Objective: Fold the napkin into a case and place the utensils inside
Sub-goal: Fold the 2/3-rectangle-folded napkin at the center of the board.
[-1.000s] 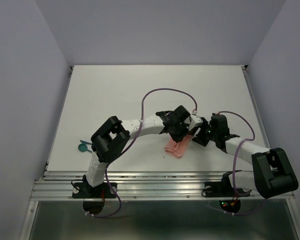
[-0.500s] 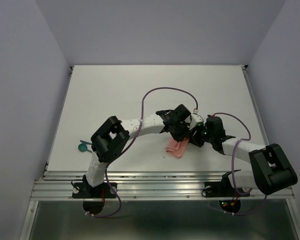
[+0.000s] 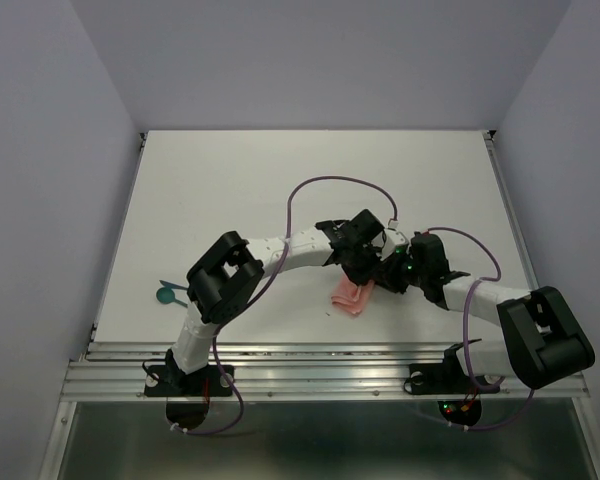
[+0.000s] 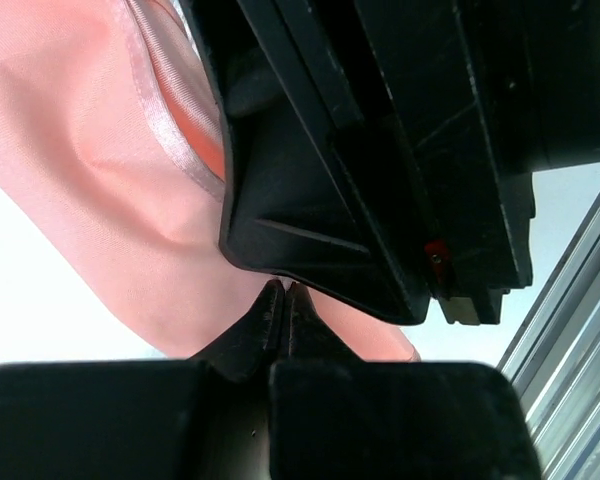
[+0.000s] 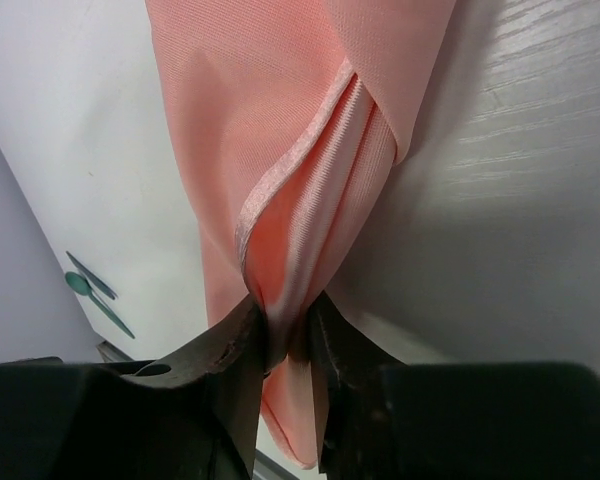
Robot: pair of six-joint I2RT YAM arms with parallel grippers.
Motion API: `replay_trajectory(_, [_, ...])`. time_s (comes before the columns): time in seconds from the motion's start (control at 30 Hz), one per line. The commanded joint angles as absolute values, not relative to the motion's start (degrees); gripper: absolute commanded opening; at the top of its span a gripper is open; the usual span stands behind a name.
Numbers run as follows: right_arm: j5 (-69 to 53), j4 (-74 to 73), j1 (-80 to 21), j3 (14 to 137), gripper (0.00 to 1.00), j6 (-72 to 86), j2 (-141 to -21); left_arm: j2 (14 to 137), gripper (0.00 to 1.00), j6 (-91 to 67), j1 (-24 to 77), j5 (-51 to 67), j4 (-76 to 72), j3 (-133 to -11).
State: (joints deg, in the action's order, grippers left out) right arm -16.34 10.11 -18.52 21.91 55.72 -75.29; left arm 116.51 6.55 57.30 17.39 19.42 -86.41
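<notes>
The pink napkin (image 3: 351, 298) is lying on the white table (image 3: 220, 190), a bit right of the middle and near the front edge. It is sitting folded in a long shape with layers. The right gripper (image 5: 285, 335) is pinching a bunch of the napkin's folded edges between its two fingers, so it is holding the cloth. The left gripper (image 4: 283, 305) is reaching over from the left, right above the napkin. Its fingers are pressing tight together, and I cannot tell if any cloth is caught between them. The green utensils (image 3: 166, 292) are lying off to the left, near the front edge of the table, well apart from the napkin. A purple cable (image 3: 320, 183) is looping over the arms.
</notes>
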Motion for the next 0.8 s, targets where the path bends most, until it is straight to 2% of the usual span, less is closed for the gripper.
replay_trajectory(0.0, [-14.15, 8.88, -19.07, 22.23, 0.26, 55.9, -75.5, 115.58, 0.0, 5.28, 57.39, 18.02, 19.86, -89.12])
replay_trajectory(0.17, [-14.15, 9.05, -19.07, 22.94, 0.1, 55.9, -76.81, 115.05, 0.0, 3.0, 57.48, 16.79, 19.42, -89.03])
replay_trajectory(0.2, [-14.15, 9.05, -19.07, 22.94, 0.09, 55.9, -76.82, 114.87, 0.0, 2.64, 57.48, 16.79, 19.42, -89.03])
replay_trajectory(0.23, [-14.06, 8.97, -19.07, 23.03, 0.05, 55.99, -77.25, 114.7, 0.17, 2.29, 57.57, 16.79, 19.6, -88.95])
replay_trajectory(0.3, [-13.97, 8.96, -19.07, 23.29, 0.01, 55.81, -77.61, 113.56, 0.37, 1.41, 57.74, 16.44, 19.6, -88.33])
replay_trajectory(0.33, [-13.97, 9.05, -19.07, 23.38, 0.01, 55.55, -78.13, 113.03, 0.51, 1.15, 57.83, 16.35, 19.77, -88.07])
replay_trajectory(0.37, [-14.06, 9.14, -19.07, 23.55, 0.01, 55.37, -78.31, 111.9, 0.54, 0.97, 57.83, 16.26, 19.86, -87.63])
replay_trajectory(0.4, [-14.32, 9.31, -19.07, 23.64, 0.01, 55.2, -78.66, 111.36, 0.62, 0.71, 57.83, 16.26, 20.04, -87.45])
replay_trajectory(0.43, [-14.5, 9.4, -19.07, 23.73, 0.01, 54.85, -78.92, 110.75, 0.79, 0.7, 57.83, 16.17, 20.47, -87.28])
replay_trajectory(0.47, [-14.5, 9.4, -19.07, 23.9, 0.01, 54.67, -79.36, 110.13, 0.82, 0.62, 57.83, 16.08, 20.65, -87.1])
replay_trajectory(0.53, [-14.68, 9.4, -19.07, 24.08, 0.01, 54.32, -79.63, 108.11, 0.96, 0.62, 57.83, 16.0, 21.18, -86.57])
replay_trajectory(0.77, [-14.77, 9.49, -19.07, 24.08, 0.01, 53.61, -79.19, 101.79, 0.99, -1.3, 55.91, 16.86, 19.43, -81.49])
